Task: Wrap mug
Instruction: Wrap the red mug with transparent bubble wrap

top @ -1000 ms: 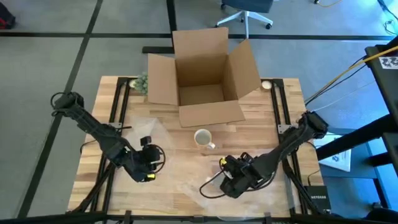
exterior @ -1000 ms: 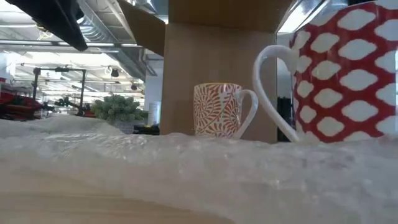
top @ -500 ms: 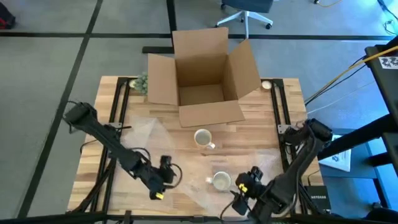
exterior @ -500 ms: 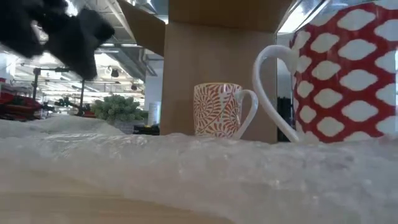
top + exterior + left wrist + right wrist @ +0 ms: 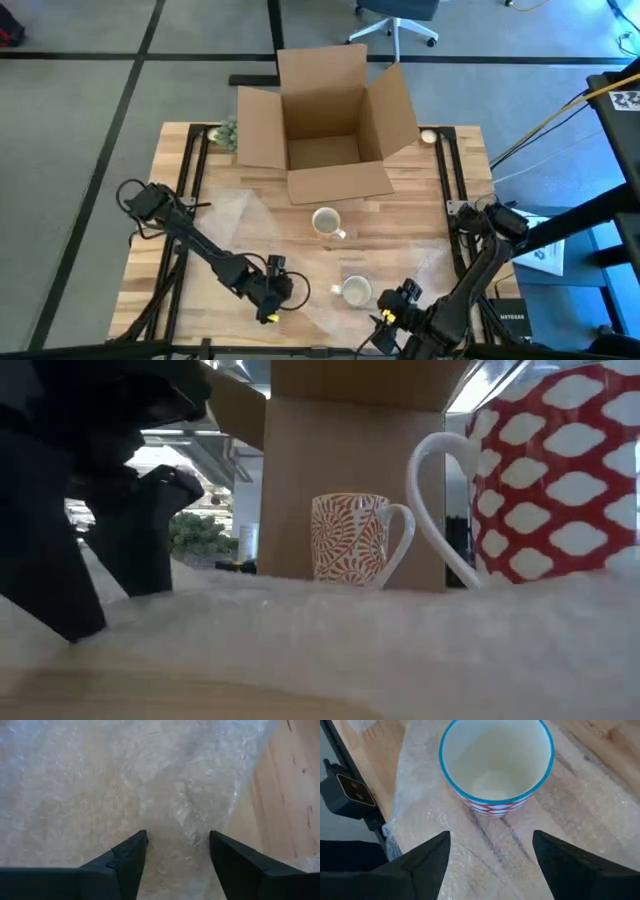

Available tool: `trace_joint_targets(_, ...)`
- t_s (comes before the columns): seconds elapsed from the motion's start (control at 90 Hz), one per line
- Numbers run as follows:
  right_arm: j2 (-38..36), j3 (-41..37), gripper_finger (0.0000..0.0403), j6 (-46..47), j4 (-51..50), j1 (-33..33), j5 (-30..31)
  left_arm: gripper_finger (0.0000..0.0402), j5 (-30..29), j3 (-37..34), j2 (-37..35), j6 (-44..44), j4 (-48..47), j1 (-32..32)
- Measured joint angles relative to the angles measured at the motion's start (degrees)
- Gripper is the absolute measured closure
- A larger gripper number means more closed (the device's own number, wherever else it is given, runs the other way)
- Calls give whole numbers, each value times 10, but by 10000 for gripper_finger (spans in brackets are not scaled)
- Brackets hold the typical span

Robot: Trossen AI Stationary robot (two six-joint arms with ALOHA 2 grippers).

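Left gripper [image 5: 177,852]: spread over bubble wrap [image 5: 100,785], lower centre | should pinch sheet edge cleanly, fold toward mug [image 5: 354,291].

The near mug [image 5: 354,291] is flanked by both grippers — left gripper [image 5: 275,303], right gripper [image 5: 392,312]. Its far side is left open up to the second mug [image 5: 326,221] — the box [image 5: 325,125] is set behind.

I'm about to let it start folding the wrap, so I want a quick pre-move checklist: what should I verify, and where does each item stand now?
1. Red-and-white mug stands upright on the bubble wrap: ok.
2. Mug empty, right wrist view: ok.
3. Left tool open, low over the wrap: ok.
4. Wrap actually pinched by the left tool: not ok, nothing gripped.
5. Right tool open, clear of the mug: ok.
6. Second mug off the wrap: cannot tell.
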Motion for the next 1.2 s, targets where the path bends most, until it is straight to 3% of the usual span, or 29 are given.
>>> trace_joint_targets(0.389,0,0,134,53,1,35,6,393,0,12,-6,-3,7,-16)
trace_joint_targets(0.778,36,-1,134,100,-13,54,15,400,-63,120,-33,163,6,-36)
trace_joint_targets(1.0,69,-1,134,97,-13,50,66,400,-77,157,-33,250,17,-18)
trace_joint_targets(1.2,70,-1,134,83,-22,49,94,401,-61,161,-32,324,109,19)
